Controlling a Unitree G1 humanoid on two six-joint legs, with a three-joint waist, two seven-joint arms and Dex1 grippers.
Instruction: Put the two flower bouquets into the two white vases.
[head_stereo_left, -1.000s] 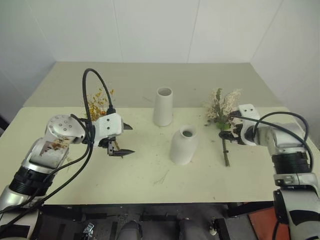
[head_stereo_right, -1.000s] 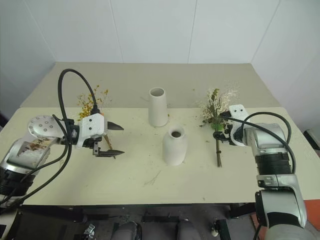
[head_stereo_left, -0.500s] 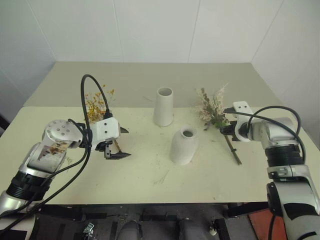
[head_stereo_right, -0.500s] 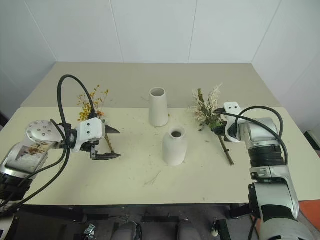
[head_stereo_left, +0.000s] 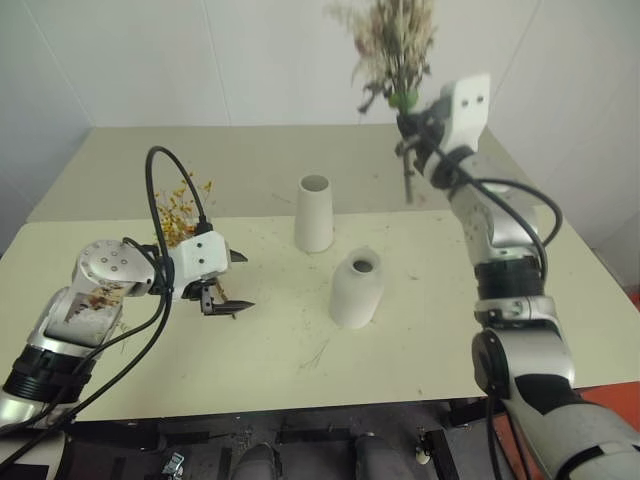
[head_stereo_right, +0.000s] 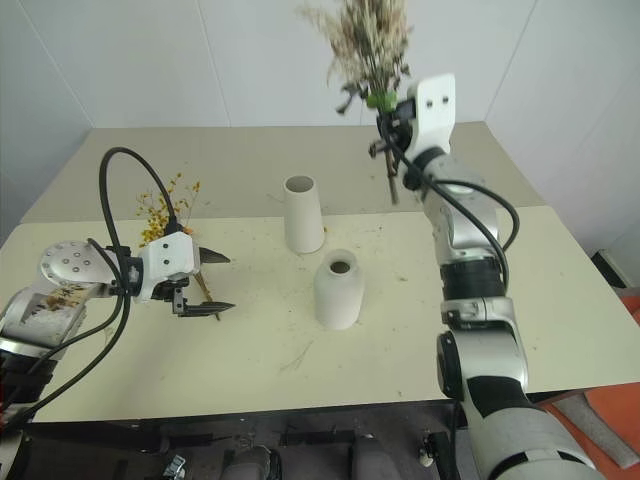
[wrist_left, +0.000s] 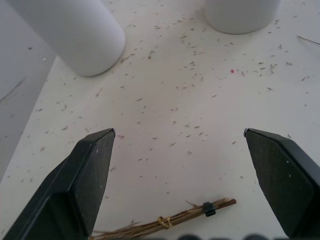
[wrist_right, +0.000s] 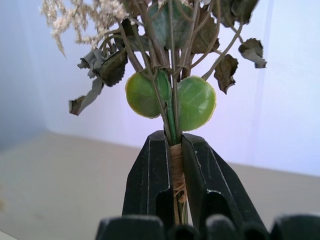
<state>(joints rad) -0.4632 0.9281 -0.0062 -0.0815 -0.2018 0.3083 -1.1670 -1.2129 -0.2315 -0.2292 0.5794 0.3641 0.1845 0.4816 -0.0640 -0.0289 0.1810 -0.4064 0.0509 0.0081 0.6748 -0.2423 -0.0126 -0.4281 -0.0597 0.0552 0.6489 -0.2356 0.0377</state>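
Starting at the left, the left gripper (head_stereo_left: 228, 290) hovers low over the table (head_stereo_left: 260, 370) with its two fingers spread wide and nothing between them. The yellow spray (head_stereo_left: 180, 210) lies flat just behind those fingers, its bound stem end (wrist_left: 200, 212) showing right under them in the wrist view; it has not been picked up. This arm has only edged a little outward over the last second.

Ahead of the open fingers and well apart from them stand the tall vase (head_stereo_left: 313, 213) and, nearer the robot, the short vase (head_stereo_left: 357, 289), both upright and both empty.

The big change is on the right. A second ago the cream bunch (head_stereo_left: 392, 45) lay on the table with the right gripper (head_stereo_left: 412, 135) down at its stem; now the fingers are clamped tight on the wrapped stem just below two round green leaves, and the arm has swung the bunch high, blooms up, stem tail hanging below the fingers. It sits above and beyond the vases, off to their right.

So the first bouquet looks secured and lifted; I judge the next need is to bring its stem down over a vase mouth.
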